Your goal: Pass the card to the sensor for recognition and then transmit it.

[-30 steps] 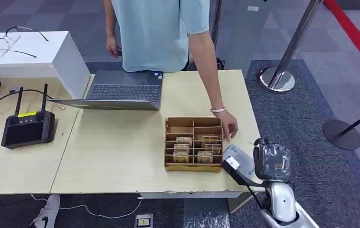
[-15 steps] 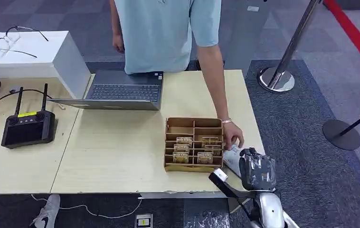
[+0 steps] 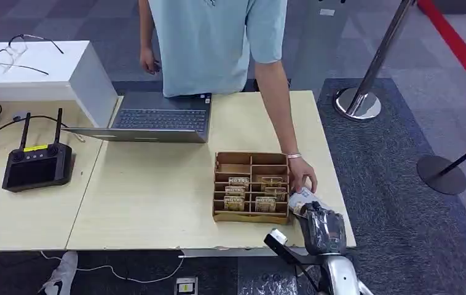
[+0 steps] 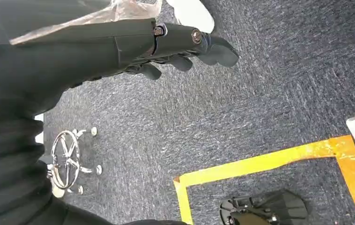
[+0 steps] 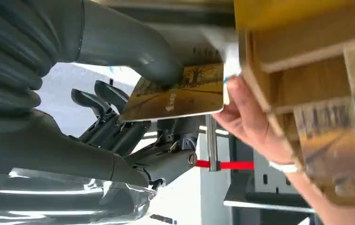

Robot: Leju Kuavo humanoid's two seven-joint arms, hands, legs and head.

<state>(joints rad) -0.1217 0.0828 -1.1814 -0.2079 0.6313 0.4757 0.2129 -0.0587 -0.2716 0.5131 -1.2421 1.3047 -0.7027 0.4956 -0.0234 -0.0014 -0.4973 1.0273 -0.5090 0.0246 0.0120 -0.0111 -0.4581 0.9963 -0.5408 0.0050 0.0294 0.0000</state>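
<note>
A humanoid robot's right hand (image 3: 323, 228), wrapped in clear plastic film, pinches a gold-printed hotel key card (image 5: 178, 93) between its thick grey thumb (image 5: 133, 51) and darker fingers (image 5: 114, 122) at the near right corner of the pale wooden table (image 3: 150, 196), just beside the open brown cardboard card organiser (image 3: 250, 187), whose compartments hold more cards of the same print. A person in a light blue T-shirt (image 3: 215, 43) leans across from the far side, with one hand (image 3: 302, 177) at the far end of a flat white-grey card reader.

The left hand (image 4: 180, 47) hangs over grey carpet, its fingers loosely curled with nothing in them.

The card appears to be at the recognition stage, gripped by the robot and brought to the reader that the person steadies. That reader, the sensor, lies on the table beside the organiser. The next move likely calls for the robot to keep its pinch and hold the card at the reader, keeping the card level and away from the organiser's wall.

An open grey laptop (image 3: 160, 118) and a black handheld controller (image 3: 37, 165) sit further along the table.
</note>
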